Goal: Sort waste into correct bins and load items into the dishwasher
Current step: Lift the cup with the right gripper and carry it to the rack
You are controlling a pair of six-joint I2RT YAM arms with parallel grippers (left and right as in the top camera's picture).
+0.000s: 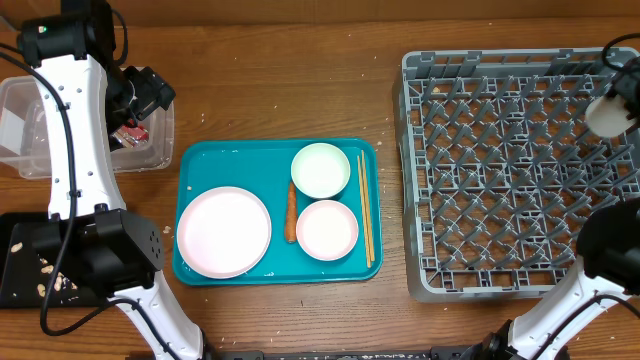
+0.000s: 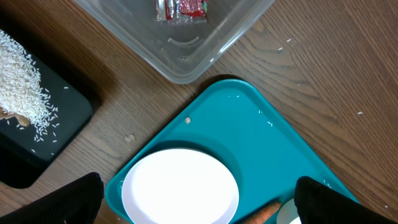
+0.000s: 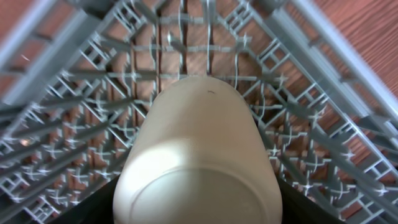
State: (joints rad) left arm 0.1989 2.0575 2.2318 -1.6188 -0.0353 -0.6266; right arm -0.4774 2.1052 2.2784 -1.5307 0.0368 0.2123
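My right gripper [image 3: 199,208] is opening around the small white cup [image 3: 198,149], its dark fingers [image 3: 87,211] on both sides. The cup [image 1: 606,115] hangs over the far right part of the grey dishwasher rack [image 1: 520,170]. The left gripper [image 2: 199,202] is open and empty up near the clear tub. In the overhead view the plate [image 1: 223,231], two bowls [image 1: 320,169] [image 1: 327,229] and the carrot [image 1: 291,212] lie on the tray. The clear tub [image 2: 205,43] holds the red wrapper [image 2: 186,9]. The black tray [image 2: 56,118] holds pale scraps [image 2: 18,81].
A pair of wooden chopsticks [image 1: 366,210] lies along the right side of the teal tray [image 1: 275,275]. The left arm's white links [image 1: 75,120] cross over the clear tub [image 1: 20,130] and the black tray [image 1: 15,270]. Small crumbs dot the wooden table [image 1: 290,80].
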